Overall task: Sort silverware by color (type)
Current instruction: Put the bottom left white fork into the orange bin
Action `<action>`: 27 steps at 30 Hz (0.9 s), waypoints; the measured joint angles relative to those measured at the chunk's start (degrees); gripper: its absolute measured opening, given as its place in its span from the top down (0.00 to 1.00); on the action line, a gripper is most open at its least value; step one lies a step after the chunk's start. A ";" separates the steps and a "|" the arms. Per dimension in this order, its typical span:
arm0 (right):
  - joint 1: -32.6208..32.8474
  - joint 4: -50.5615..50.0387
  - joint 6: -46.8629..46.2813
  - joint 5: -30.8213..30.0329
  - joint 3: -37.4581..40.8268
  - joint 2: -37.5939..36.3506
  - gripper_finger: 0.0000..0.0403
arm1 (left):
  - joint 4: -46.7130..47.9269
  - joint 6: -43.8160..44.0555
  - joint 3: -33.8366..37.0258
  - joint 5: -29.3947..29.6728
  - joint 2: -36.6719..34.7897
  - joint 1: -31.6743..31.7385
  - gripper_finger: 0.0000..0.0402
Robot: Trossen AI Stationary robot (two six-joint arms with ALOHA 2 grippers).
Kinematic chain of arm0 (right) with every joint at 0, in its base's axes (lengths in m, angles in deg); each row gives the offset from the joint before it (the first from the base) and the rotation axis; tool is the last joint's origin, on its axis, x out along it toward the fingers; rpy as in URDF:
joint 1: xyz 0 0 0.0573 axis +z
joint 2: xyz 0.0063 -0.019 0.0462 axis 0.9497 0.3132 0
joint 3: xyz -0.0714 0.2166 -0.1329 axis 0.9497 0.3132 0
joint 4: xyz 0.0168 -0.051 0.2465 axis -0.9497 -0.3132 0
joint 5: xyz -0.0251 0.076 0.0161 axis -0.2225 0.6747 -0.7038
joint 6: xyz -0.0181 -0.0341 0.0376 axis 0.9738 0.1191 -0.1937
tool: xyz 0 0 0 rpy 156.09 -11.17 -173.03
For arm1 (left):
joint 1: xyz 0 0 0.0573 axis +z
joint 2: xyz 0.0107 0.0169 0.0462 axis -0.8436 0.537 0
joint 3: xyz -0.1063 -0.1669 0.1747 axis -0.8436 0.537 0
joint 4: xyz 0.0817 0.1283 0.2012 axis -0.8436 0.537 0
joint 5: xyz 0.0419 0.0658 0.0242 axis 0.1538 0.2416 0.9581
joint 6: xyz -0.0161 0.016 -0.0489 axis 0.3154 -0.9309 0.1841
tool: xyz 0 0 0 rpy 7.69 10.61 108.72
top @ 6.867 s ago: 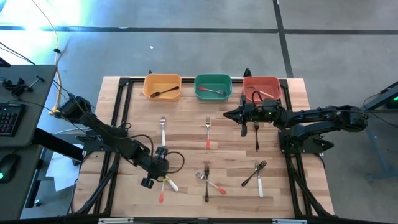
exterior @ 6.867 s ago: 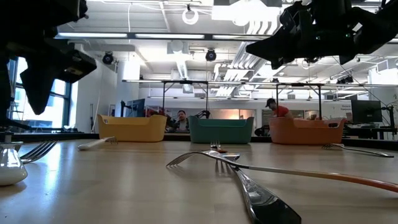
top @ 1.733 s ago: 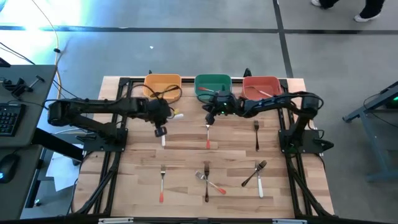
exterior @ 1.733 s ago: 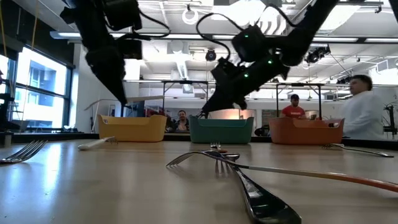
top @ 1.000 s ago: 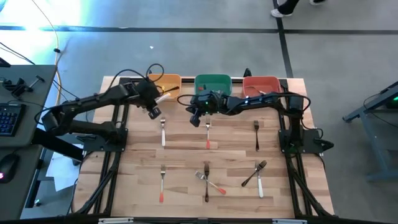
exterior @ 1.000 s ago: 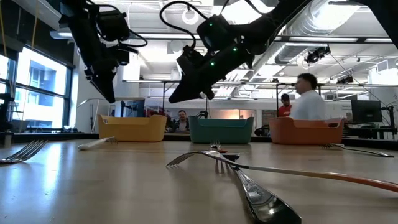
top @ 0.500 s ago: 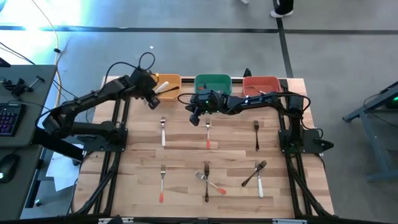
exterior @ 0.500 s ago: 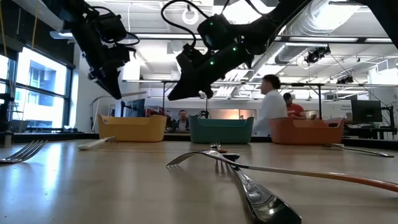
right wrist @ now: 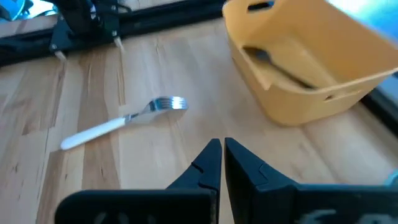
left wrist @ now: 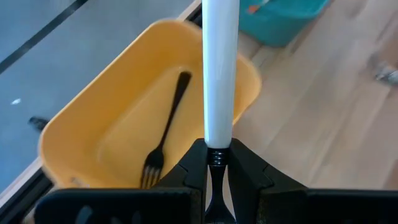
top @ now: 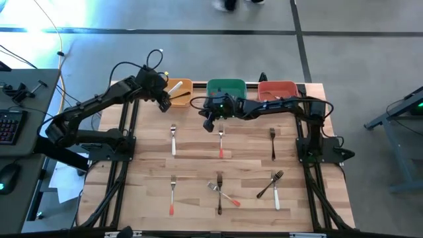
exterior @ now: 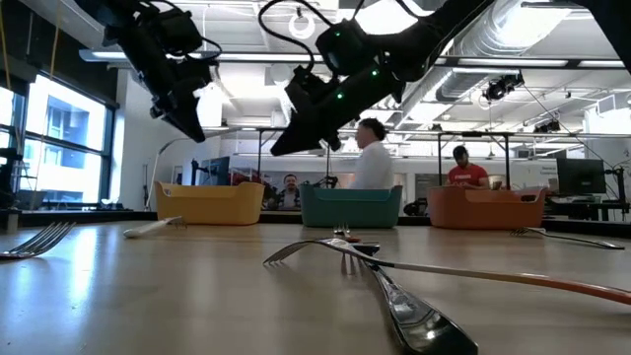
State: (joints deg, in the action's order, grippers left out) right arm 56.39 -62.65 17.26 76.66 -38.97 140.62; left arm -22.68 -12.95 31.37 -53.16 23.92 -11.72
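My left gripper point(top: 166, 94) hovers at the near left rim of the yellow bin point(top: 177, 90), shut on a white-handled piece of silverware point(left wrist: 221, 68). Its handle sticks out over the bin, where a black fork point(left wrist: 165, 134) lies. My right gripper point(top: 207, 123) is shut and empty. It hangs above the table between the white-handled fork point(top: 173, 136) and the red-handled fork point(top: 221, 140). Its wrist view shows that white-handled fork point(right wrist: 121, 122) lying flat on the wood. My left gripper pinches the piece between its two fingers at the dark neck point(left wrist: 215, 157), just below where the white handle begins. The piece runs along the fingers, handle point(top: 176, 87) pointing away from them toward the bin. It is lifted clear of table and bin. The fingers hide its head.
The green bin point(top: 227, 89) and red bin point(top: 278, 91) stand right of the yellow one along the far edge. A black fork point(top: 272, 143) lies mid right. Several more forks and spoons point(top: 221, 192) lie near the front edge. People move in the room behind.
My left gripper has gone toward the table's far edge with the white-handled piece, from above a red-handled fork near the front left to the yellow bin's rim. The handle now reaches over the bin. My right gripper has moved left and come down. A person has walked leftward across the room behind.
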 joint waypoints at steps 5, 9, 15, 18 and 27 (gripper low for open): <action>-1.22 -0.76 1.92 -0.02 0.00 -3.83 0.99 | -7.04 2.52 1.28 -8.28 -0.02 0.00 0.94; -2.29 2.02 1.96 3.97 -0.08 -5.29 0.99 | -19.69 4.79 6.19 -15.97 -0.01 -0.04 0.94; -4.26 6.40 1.01 10.19 -0.07 -5.51 0.99 | -44.95 9.82 14.08 -28.59 0.00 0.35 0.94; -4.80 9.66 -1.04 8.46 -0.07 -5.51 0.98 | -54.42 11.91 17.63 -29.48 0.55 0.32 0.94; -5.42 14.96 -1.69 2.80 -0.01 -5.58 0.75 | -75.65 19.95 23.19 -32.63 3.08 0.77 0.94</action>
State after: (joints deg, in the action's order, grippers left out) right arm 50.97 -47.68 15.57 79.46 -38.98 135.04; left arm -98.33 6.99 54.56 -85.79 27.00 -10.95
